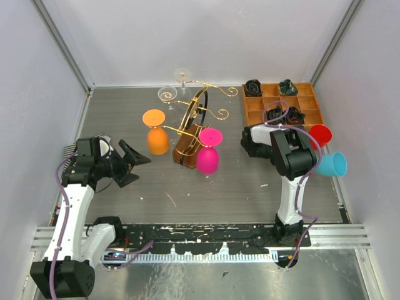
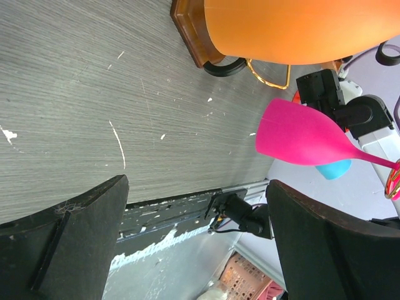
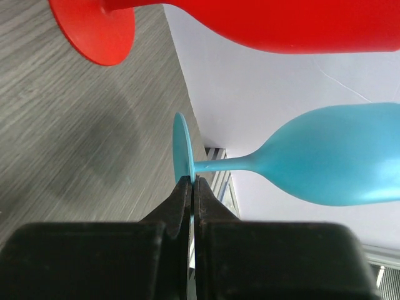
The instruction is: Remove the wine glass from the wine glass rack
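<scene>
Grey tabletop (image 1: 206, 194), left hand (image 2: 195, 187) apart, right hand (image 3: 192, 182) clamped on blue glass (image 3: 337, 162) foot, red glass (image 3: 281, 25) cropped.

Grey table (image 1: 187, 194) carries the wine glass rack (image 1: 185, 153), an orange tray (image 1: 307, 103) and seemingly a red glass (image 1: 320, 134).

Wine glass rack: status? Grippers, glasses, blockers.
Left gripper open, empty, aimed at orange glass. Right gripper shut on blue glass foot, away from wine glass rack. Orange glass, pink glass hang on it. Red glass beside right gripper; nothing blocking left.
</scene>
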Motion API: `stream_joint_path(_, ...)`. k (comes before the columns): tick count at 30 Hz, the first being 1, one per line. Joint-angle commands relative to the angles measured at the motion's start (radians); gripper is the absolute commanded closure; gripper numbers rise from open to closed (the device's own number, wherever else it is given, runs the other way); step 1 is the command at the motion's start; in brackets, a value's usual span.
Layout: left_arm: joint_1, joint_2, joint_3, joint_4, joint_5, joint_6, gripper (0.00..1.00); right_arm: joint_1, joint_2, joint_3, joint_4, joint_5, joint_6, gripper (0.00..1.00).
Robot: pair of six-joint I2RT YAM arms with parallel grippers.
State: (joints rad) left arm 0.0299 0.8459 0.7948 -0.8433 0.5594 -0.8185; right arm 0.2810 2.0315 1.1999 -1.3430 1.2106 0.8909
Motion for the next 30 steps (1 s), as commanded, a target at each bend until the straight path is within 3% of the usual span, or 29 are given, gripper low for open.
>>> stream_joint_path(1, 0.002, 0.007, -0.009, 0.016, 0.026, 0.019, 0.01, -0.003, -0.017, -0.009, 0.145, 0.014, -0.163, 0.99)
stream_joint_path(6, 0.001, 0.007, -0.010, 0.015, 0.023, 0.021, 0.01, -0.008, -0.037, -0.022, 0.263, -0.079, -0.289, 0.99)
stream_joint_path(17, 0.002, 0.012, -0.010, 0.015, 0.019, 0.027, 0.01, -0.006, 0.096, 0.041, 0.217, -0.090, -0.257, 0.99)
stream_joint_path(22, 0.002, 0.019, -0.010, 0.016, 0.020, 0.034, 0.02, -0.006, 0.104, 0.053, 0.219, -0.125, -0.258, 0.79)
stream_joint_path(30, 0.001, 0.021, -0.016, 0.015, 0.019, 0.040, 0.02, -0.006, 0.093, 0.058, 0.246, -0.186, -0.262, 0.73)
